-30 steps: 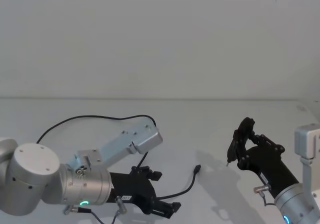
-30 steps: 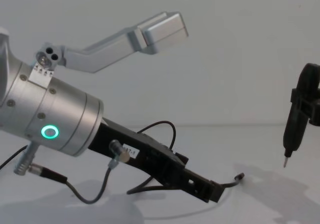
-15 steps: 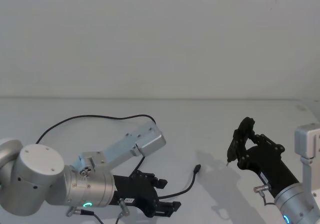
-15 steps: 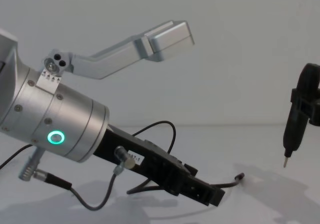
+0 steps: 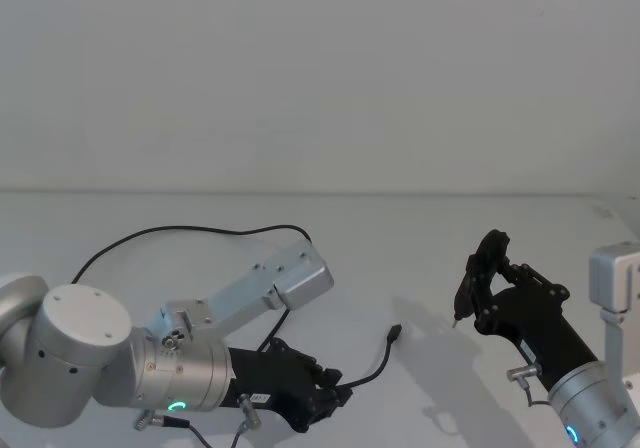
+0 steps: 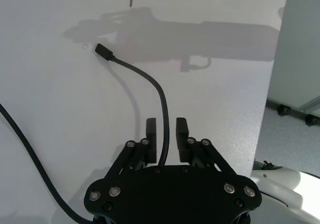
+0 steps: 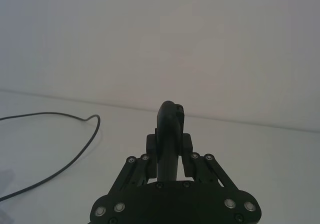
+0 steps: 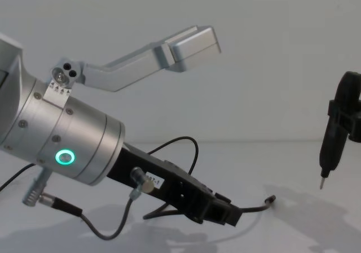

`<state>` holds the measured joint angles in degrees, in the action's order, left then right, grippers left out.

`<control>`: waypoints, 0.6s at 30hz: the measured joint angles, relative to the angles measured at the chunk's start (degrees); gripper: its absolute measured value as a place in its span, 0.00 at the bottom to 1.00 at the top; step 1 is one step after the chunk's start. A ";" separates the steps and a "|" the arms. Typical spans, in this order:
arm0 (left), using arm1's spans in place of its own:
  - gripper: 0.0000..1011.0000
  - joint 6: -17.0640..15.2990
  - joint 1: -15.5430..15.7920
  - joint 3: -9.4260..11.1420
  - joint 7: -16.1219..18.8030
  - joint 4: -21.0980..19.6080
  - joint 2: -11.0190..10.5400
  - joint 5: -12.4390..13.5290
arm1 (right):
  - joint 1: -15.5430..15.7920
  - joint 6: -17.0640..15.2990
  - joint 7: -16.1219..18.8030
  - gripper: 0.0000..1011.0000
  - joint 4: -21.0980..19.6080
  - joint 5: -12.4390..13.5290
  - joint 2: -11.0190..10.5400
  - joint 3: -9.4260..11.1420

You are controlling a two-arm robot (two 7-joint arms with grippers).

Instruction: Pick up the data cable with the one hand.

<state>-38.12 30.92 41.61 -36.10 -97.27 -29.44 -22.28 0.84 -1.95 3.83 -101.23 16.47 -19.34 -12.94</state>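
1. Left wrist view shows the black angular plastic left gripper [image 6: 166, 122] straddling the long thin black data cable [image 6: 163, 109], one finger on each side. A sliver of white table [image 6: 60, 114] shows between the cord and each pad, so the jaws stand narrowly apart and are not yet pinching
2. At that spot the cord's long axis runs straight out along the gripper's own reach, so I judge that closing would squeeze across it. Past the fingertips it bends away to its small dark plug tip [image 6: 102, 50], which lies flat on the table
3. Head view puts the straddled stretch close to the table's near edge, around the middle from left to right. From there the rest of the cord loops back toward the far edge and the left side. The left arm is much the nearer; the right gripper [image 7: 169, 144] hangs well apart over the right side, clamped on a slim black pointed tool [image 7: 169, 115]
4. Whether the pads sit at the cord's height I cannot tell: the chest view shows the tips low by the table, but contact is unclear. The palm hides the cord beneath it, and the silver camera bracket [image 5: 270, 293] covers a stretch in the head view
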 joint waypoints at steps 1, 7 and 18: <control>0.21 -0.01 0.01 0.00 0.00 0.01 0.00 0.00 | 0.00 0.00 0.00 0.28 0.00 0.00 0.00 0.00; 0.05 -0.05 0.04 0.05 0.00 0.05 0.04 -0.02 | 0.00 0.00 0.00 0.28 0.00 0.00 0.00 0.00; 0.04 -0.09 0.07 0.11 0.01 0.08 0.06 -0.02 | 0.00 0.00 0.00 0.28 0.00 0.00 0.01 0.00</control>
<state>-38.21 31.00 41.72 -36.08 -97.19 -29.38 -22.30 0.84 -1.95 3.83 -101.23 16.47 -19.33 -12.94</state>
